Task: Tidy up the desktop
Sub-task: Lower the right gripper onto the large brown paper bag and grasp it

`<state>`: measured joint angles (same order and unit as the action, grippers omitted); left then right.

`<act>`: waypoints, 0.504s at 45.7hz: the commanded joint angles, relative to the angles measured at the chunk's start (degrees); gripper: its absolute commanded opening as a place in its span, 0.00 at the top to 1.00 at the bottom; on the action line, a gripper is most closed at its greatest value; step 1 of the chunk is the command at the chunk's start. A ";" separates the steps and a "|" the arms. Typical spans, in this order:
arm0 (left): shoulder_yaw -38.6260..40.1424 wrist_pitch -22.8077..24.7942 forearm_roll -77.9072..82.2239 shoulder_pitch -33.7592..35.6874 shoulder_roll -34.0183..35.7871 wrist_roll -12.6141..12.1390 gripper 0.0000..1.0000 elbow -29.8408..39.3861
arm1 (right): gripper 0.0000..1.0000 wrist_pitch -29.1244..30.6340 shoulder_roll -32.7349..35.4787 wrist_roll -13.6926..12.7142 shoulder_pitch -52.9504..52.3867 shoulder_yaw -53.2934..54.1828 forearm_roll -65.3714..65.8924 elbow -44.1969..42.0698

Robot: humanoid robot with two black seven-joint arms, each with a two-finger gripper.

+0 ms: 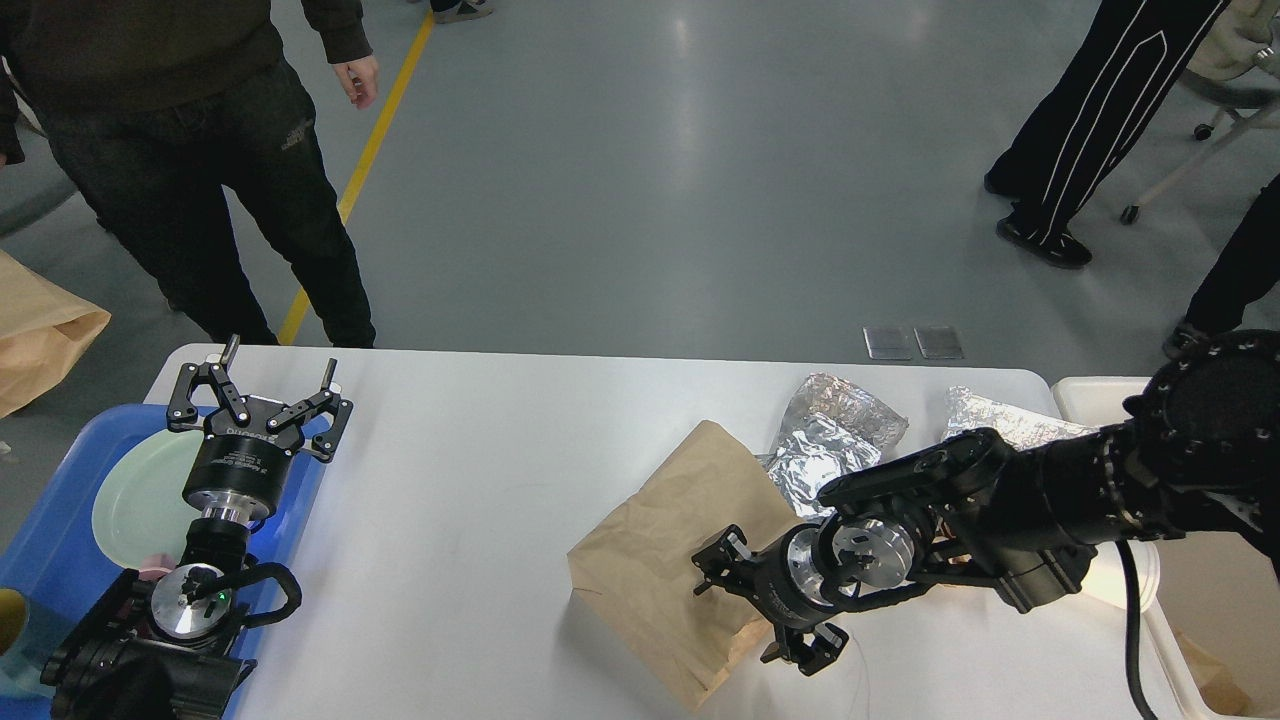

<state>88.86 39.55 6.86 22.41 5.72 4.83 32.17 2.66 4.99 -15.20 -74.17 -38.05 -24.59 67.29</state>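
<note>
The desktop point(480, 470) is a wide white tabletop. A flat brown paper bag point(650, 560) lies on its right half. My right gripper point(757, 610) is low over the bag's lower right edge, open, one finger above the paper and the other just past the edge. Whether it touches the bag is unclear. Crumpled foil point(830, 440) lies behind the bag, and a second foil piece point(1000, 420) lies further right. My right arm hides most of a white paper cup point(1135, 585). My left gripper point(265, 385) stands open and empty at the desktop's left edge.
A blue tray point(50, 540) holding a pale green plate point(130, 490) sits at the left. A cream bin point(1210, 600) stands at the right edge. One person point(200, 150) stands beyond the table's far left corner, another point(1100, 110) at the far right.
</note>
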 commanded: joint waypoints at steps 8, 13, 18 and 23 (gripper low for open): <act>0.00 0.00 0.00 0.00 0.00 0.00 0.04 -0.01 | 0.86 0.06 -0.69 0.00 2.27 1.05 -0.37 -0.67; 0.00 0.00 0.00 0.00 0.00 0.00 0.04 -0.01 | 1.00 -0.11 -0.95 0.00 2.62 0.96 -0.63 -0.66; 0.00 0.00 0.00 0.00 0.00 0.00 0.04 -0.01 | 1.00 -0.11 -2.09 -0.27 2.27 0.61 -0.81 -0.75; 0.00 0.00 0.00 0.00 0.00 -0.08 0.04 -0.01 | 1.00 0.06 -2.09 -0.35 2.18 0.61 -0.81 -0.66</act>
<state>88.86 39.55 6.86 22.41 5.71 4.83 32.16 2.61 2.99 -15.45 -71.78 -37.34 -25.34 66.57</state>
